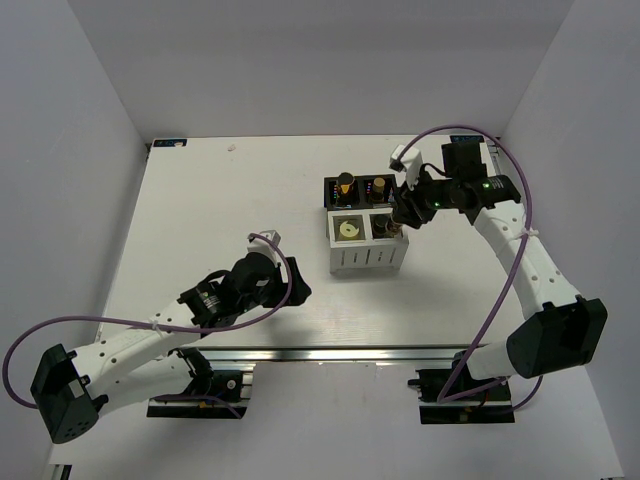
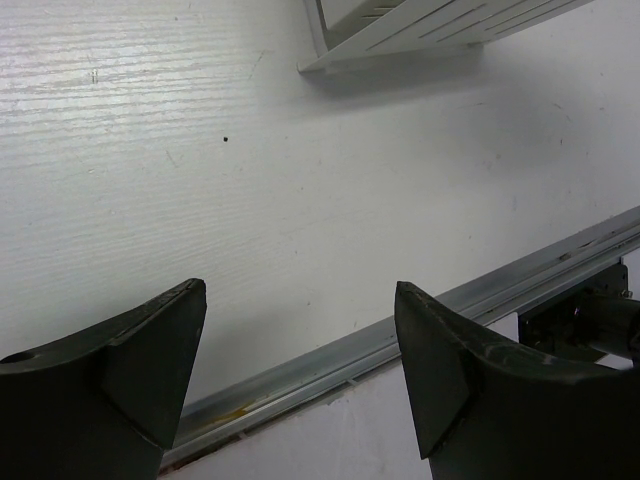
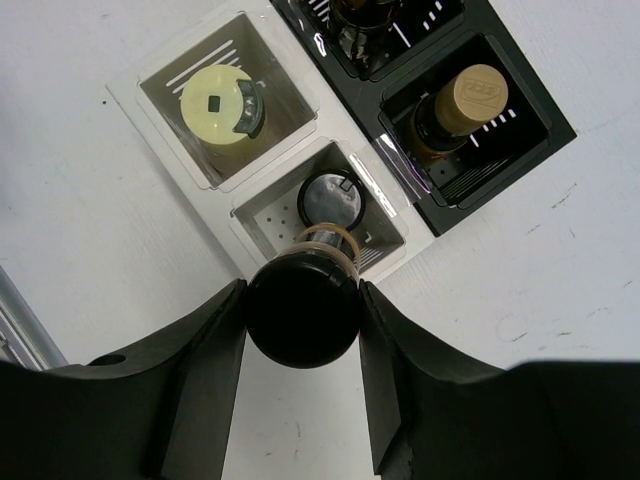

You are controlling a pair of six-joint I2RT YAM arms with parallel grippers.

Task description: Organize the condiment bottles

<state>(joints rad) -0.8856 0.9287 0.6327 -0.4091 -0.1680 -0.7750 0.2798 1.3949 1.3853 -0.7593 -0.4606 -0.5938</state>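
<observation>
My right gripper (image 3: 300,300) is shut on a short brown jar (image 3: 303,312) by its black cap and holds it over the near-right white compartment of the box (image 3: 322,128). A second dark-capped jar (image 3: 331,198) stands inside that compartment. The cream bottle (image 3: 222,102) fills the white compartment beside it. Two tall dark bottles (image 1: 345,185) (image 1: 378,187) stand in the black rear compartments; one shows a tan cap (image 3: 472,96). From above, the right gripper (image 1: 403,215) hovers at the box's right side. My left gripper (image 2: 300,292) is open and holds nothing, low over the table.
The four-compartment box (image 1: 365,260) stands right of the table's middle. Its near corner (image 2: 440,25) shows at the top of the left wrist view. A metal rail (image 2: 480,300) runs along the table's near edge under the left gripper (image 1: 290,280).
</observation>
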